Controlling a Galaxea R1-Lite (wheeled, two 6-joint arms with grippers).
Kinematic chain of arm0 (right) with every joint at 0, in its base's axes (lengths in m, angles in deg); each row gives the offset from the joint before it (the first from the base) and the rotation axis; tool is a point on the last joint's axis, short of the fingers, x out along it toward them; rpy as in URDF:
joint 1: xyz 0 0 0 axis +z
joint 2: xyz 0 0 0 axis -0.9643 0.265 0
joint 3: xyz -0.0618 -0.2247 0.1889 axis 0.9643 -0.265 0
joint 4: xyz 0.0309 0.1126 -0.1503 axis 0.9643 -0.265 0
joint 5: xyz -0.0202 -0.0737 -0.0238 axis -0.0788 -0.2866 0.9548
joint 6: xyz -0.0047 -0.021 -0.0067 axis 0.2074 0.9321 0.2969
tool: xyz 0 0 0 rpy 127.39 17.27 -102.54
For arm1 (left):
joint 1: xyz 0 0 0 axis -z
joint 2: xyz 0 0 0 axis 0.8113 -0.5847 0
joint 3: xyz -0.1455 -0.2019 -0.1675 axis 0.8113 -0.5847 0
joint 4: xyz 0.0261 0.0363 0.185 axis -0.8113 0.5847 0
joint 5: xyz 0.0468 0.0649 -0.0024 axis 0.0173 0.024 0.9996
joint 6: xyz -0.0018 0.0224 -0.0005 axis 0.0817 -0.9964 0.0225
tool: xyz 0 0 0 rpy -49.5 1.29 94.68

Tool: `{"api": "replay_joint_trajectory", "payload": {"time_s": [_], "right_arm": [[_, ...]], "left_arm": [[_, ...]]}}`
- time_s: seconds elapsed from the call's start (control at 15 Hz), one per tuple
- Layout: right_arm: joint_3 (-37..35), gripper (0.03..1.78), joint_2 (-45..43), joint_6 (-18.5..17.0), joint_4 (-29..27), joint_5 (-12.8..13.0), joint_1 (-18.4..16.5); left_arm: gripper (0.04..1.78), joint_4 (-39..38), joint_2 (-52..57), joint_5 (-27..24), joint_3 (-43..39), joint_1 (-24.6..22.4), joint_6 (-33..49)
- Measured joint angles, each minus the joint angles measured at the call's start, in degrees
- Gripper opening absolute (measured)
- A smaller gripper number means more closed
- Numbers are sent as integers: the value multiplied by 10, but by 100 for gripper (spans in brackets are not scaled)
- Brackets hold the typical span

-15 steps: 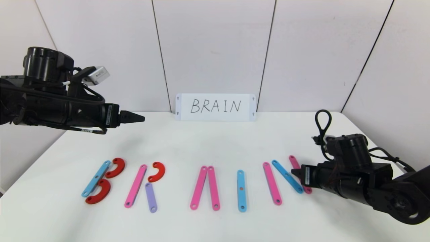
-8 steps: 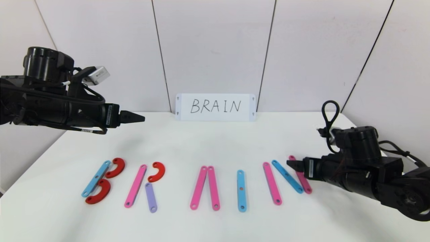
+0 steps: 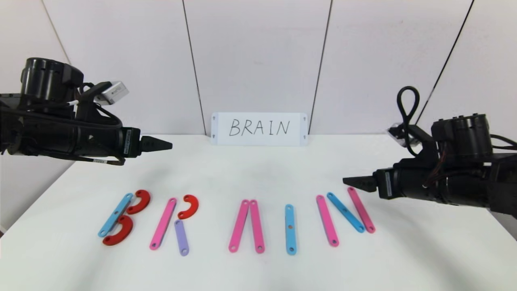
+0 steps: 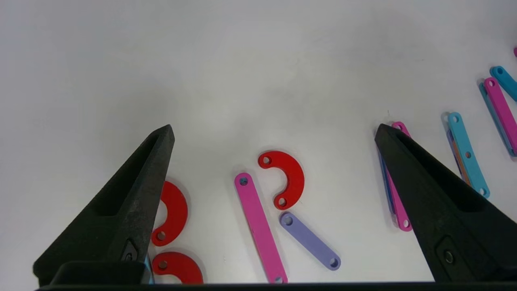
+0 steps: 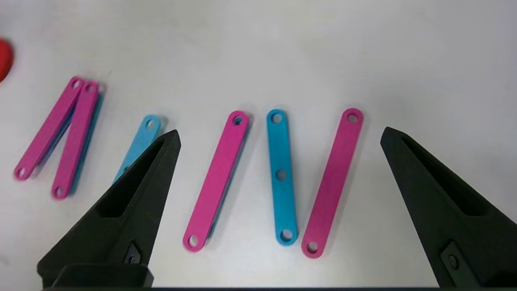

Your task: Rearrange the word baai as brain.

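Observation:
Flat holed pieces lie in a row on the white table point(image 3: 258, 173), forming five letters. B is a blue strip point(image 3: 115, 214) with two red arcs point(image 3: 139, 201). R is a pink strip point(image 3: 163, 223), a red arc point(image 3: 189, 206) and a short purple strip point(image 3: 181, 237). A is two pink strips point(image 3: 247, 226). I is a blue strip point(image 3: 290, 229). N is pink point(image 3: 327, 220), blue point(image 3: 345, 212) and pink point(image 3: 361, 209) strips. My left gripper point(image 3: 163, 144) is open and empty, high above the table's left. My right gripper point(image 3: 355, 182) is open and empty, raised above the N point(image 5: 280, 176).
A white card point(image 3: 259, 128) with handwritten BRAIN stands against the back wall. White wall panels close the back. Bare table lies between the card and the letters and in front of them.
My right gripper has risen from table level beside the N's right pink strip and now hangs above it, empty. The strips have not moved. The left arm shifted very slightly.

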Motion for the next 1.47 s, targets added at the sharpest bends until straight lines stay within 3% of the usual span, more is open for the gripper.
{"api": "replay_joint_trajectory", "payload": {"time_s": [0.2, 0.4, 0.67, 0.8, 1.07, 1.47], "right_arm": [[-6, 174, -53, 48, -39, -14, -6], [-40, 174, -131, 51, -52, -14, -7], [-79, 174, -266, 42, -125, -10, -16], [-101, 174, -340, 35, -148, 12, -20], [-146, 174, -480, 29, -170, 83, -23], [-160, 174, -686, 30, -303, 117, -28]], "left_arm": [[174, 0, 49, 3, -46, 15, -6], [174, 0, 125, 4, -111, 22, -13], [174, 6, 256, 11, -220, 24, -15], [174, 23, 329, 15, -267, 24, -22], [174, 78, 495, 35, -341, 24, -25], [174, 132, 718, 135, -411, 24, -22]]}}
